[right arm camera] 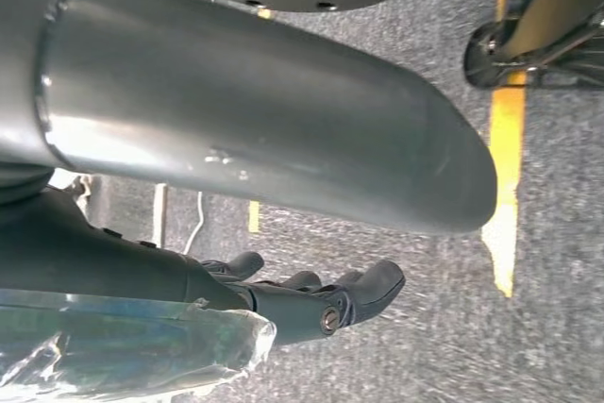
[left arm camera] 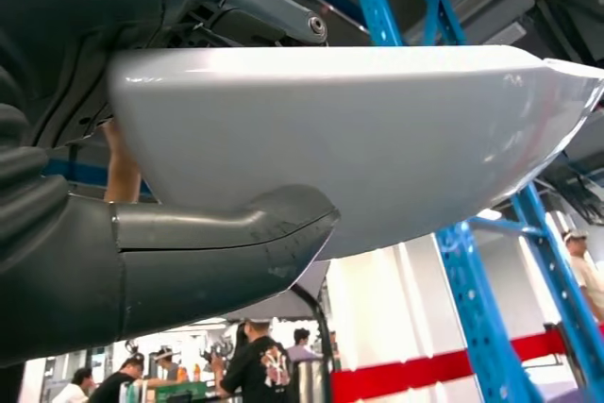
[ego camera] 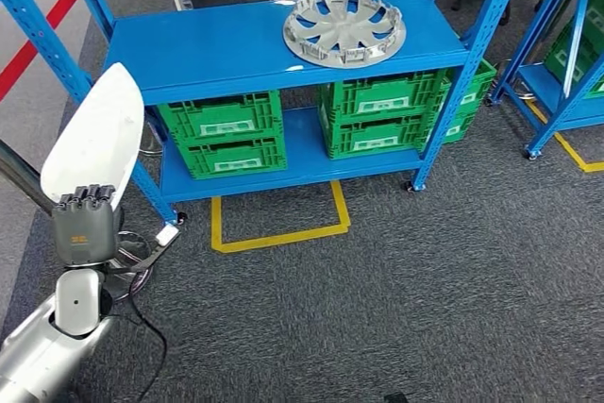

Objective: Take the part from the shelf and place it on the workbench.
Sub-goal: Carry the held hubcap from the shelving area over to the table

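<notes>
My left hand (ego camera: 84,224) is raised at the lower left of the head view and grips a smooth white curved part (ego camera: 96,143) from below. The part stands in front of the blue shelf's (ego camera: 213,49) left post, off the shelf board. From the left wrist view the white part (left arm camera: 356,139) lies between the thick grey thumb (left arm camera: 213,252) and the darker fingers (left arm camera: 271,11) on its other side. My right hand (right arm camera: 235,129) hangs over the grey carpet with its fingers (right arm camera: 335,299) stretched out and nothing in it.
A silver hubcap (ego camera: 343,25) lies on the shelf's top board. Green crates (ego camera: 222,131) (ego camera: 381,115) fill the lower board. A yellow floor outline (ego camera: 277,233) and loose cables (ego camera: 135,276) lie before the shelf. Another blue rack (ego camera: 562,82) stands at right. People (left arm camera: 260,370) stand behind.
</notes>
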### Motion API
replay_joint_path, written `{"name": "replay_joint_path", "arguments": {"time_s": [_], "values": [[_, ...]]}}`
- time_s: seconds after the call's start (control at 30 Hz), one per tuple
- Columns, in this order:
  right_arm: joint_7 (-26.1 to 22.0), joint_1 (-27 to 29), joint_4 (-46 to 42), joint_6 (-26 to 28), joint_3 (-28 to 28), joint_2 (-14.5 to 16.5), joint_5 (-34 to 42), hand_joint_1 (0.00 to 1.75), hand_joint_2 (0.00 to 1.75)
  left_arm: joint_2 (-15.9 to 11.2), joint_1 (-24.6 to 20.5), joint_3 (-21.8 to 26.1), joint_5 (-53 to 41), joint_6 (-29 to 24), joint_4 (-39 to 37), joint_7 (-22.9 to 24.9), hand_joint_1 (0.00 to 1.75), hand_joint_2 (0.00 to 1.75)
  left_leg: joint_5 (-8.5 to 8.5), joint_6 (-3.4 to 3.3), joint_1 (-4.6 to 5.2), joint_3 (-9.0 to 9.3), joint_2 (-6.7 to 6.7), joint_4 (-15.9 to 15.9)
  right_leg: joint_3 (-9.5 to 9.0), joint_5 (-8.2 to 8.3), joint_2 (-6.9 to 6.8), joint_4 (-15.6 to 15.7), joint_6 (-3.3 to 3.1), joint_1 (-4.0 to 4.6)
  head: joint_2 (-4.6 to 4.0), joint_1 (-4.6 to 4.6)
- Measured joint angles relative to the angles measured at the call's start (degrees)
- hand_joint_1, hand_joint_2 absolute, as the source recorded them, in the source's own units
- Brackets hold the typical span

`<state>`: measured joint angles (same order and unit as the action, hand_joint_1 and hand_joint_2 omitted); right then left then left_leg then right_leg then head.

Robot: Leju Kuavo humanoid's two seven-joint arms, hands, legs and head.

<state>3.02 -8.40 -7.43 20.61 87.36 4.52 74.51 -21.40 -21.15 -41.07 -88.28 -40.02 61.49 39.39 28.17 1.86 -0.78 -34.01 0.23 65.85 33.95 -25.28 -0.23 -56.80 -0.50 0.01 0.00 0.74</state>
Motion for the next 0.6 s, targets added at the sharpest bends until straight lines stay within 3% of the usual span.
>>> {"name": "replay_joint_path", "arguments": {"time_s": [0.07,0.1,0.17,0.2,0.27,0.33,0.37,0.4,0.43,0.5,0.57,0.6], "values": [[0.11,-0.05,0.0,0.01,0.0,0.11,-0.1,0.0,0.0,0.02,0.05,0.6,0.0,-0.01,-0.01,-0.32,1.33,1.75,0.46,-0.52,0.18,4.78,-0.15,-7.18,1.03,0.94,0.03,-0.36,0.62,0.05,0.0,-0.06],[0.18,-0.07,0.0,0.01,0.0,0.19,-0.16,0.0,0.0,0.03,0.11,0.9,0.0,-0.02,-0.04,-0.47,1.33,1.75,0.87,-0.88,0.41,5.72,-0.21,-9.01,1.37,1.49,0.02,-0.35,0.97,0.0,0.0,-0.05],[0.37,0.0,0.0,0.01,0.0,0.37,-0.27,0.0,0.0,0.09,0.33,1.59,0.0,-0.02,-0.15,-0.91,1.33,1.75,0.08,-1.86,0.72,5.3,-0.14,-10.0,2.01,2.4,0.05,-0.17,1.67,-0.28,0.0,-0.02],[0.46,0.09,0.0,-0.01,0.0,0.44,-0.31,0.0,0.0,0.14,0.42,1.96,0.0,-0.02,-0.2,-1.18,1.33,1.75,-0.58,-2.42,0.78,4.81,-0.03,-10.28,2.59,1.85,0.08,-0.48,1.92,-0.41,0.0,-0.03],[0.59,0.24,-0.01,-0.03,0.0,0.48,-0.33,0.0,0.0,0.29,0.62,2.68,-0.01,-0.02,-0.27,-1.71,1.33,1.75,-1.98,-3.46,0.74,3.49,0.2,-10.73,4.4,-2.2,0.16,-4.11,2.26,-0.53,0.0,-0.18],[0.63,0.28,-0.02,-0.04,0.0,0.49,-0.35,0.0,0.0,0.46,0.96,3.46,-0.01,-0.02,-0.39,-2.46,1.33,1.75,-3.17,-3.87,0.91,1.9,0.27,-10.67,6.51,-7.47,0.19,-11.71,2.47,-0.55,0.0,-0.31],[0.64,0.28,-0.02,-0.05,0.0,0.49,-0.38,0.0,0.0,0.58,1.2,3.89,-0.01,-0.02,-0.49,-2.97,1.33,1.75,-3.73,-3.87,0.98,1.13,0.29,-10.63,7.03,-8.69,0.19,-15.01,2.58,-0.56,0.0,-0.32],[0.67,0.29,-0.02,-0.05,0.0,0.5,-0.4,0.0,0.0,0.71,1.43,4.33,0.0,-0.02,-0.6,-3.4,1.33,1.75,-4.25,-3.81,1.03,0.39,0.32,-10.58,6.77,-8.56,0.18,-16.68,2.67,-0.57,0.0,-0.31],[0.71,0.29,-0.02,-0.06,0.0,0.5,-0.44,0.0,0.0,0.85,1.66,4.73,0.0,-0.02,-0.72,-3.75,1.33,1.75,-4.7,-3.7,1.04,-0.26,0.33,-10.51,5.52,-7.33,0.17,-16.17,2.72,-0.57,0.0,-0.34],[0.78,0.23,-0.02,-0.06,0.0,0.5,-0.51,0.0,0.0,1.07,2.09,5.53,0.0,-0.02,-0.93,-4.26,1.33,1.75,-5.42,-3.34,1.01,-1.31,0.33,-10.26,0.63,-4.38,0.16,-9.55,2.69,-0.62,0.0,-0.36],[0.79,0.06,-0.02,-0.05,0.0,0.5,-0.64,0.0,0.0,1.19,2.36,6.52,0.0,-0.02,-1.11,-4.62,1.33,1.75,-6.12,-2.77,1.07,-2.15,0.34,-9.82,-4.18,-3.95,0.25,-2.04,2.42,-0.5,0.0,-0.36],[0.8,0.01,-0.02,-0.04,0.0,0.5,-0.72,0.0,0.0,1.25,2.44,6.95,0.0,-0.02,-1.17,-4.73,1.33,1.75,-6.53,-2.47,1.08,-2.49,0.36,-9.67,-5.31,-4.37,0.31,-0.12,2.21,-0.37,0.0,-0.36]]}}
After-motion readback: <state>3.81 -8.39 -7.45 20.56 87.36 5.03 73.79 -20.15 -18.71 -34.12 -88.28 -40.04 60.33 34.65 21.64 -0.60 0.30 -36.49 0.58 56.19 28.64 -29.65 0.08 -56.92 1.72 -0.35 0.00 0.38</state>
